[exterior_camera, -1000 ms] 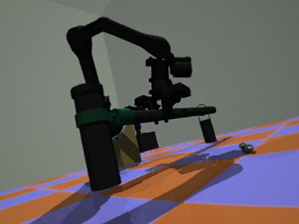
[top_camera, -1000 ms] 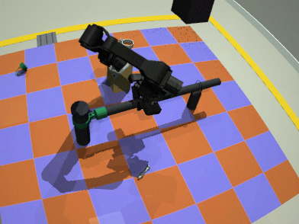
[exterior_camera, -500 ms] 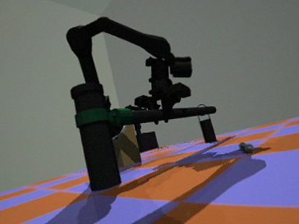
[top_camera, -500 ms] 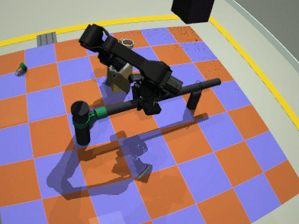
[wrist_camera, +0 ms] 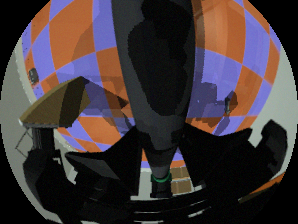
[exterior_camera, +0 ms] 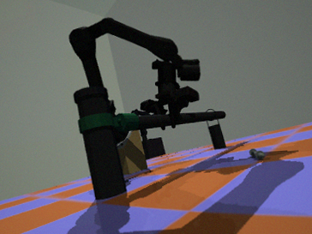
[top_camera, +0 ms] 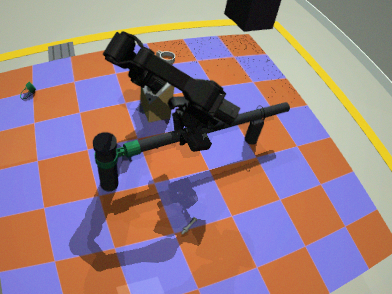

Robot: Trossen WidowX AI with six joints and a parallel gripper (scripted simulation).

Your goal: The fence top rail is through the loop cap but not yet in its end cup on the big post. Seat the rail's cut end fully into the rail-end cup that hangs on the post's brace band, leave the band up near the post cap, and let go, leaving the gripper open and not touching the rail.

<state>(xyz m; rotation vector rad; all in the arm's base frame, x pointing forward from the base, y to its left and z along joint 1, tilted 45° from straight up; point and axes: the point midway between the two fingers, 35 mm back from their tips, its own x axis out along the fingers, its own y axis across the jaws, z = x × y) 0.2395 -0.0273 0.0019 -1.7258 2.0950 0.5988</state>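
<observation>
The dark rail (top_camera: 160, 141) (exterior_camera: 151, 121) (wrist_camera: 157, 50) runs level from the green rail-end cup (top_camera: 132, 148) (exterior_camera: 128, 121) to beyond the wire loop (top_camera: 259, 109) (exterior_camera: 211, 111) on the small post (top_camera: 253, 133) (exterior_camera: 217, 136). Its near end enters the cup's mouth; how deep it sits is hidden. The green brace band (top_camera: 104, 161) (exterior_camera: 95, 123) is around the big post (top_camera: 108, 179) (exterior_camera: 105, 169), up near the black post cap (top_camera: 105, 142) (exterior_camera: 90, 94). My gripper (top_camera: 194, 136) (exterior_camera: 168, 121) (wrist_camera: 156, 121) is shut on the rail partway along it, with a finger on each side.
A tan block (top_camera: 158, 106) (exterior_camera: 135, 155) (wrist_camera: 60, 102) stands behind the rail. A small metal fitting (top_camera: 189, 226) (exterior_camera: 257, 154) lies on the checkered floor. A loose green-banded piece (top_camera: 29, 90) lies far left, a metal ring (top_camera: 164, 54) behind the arm, and a black box (top_camera: 252, 12) at the back.
</observation>
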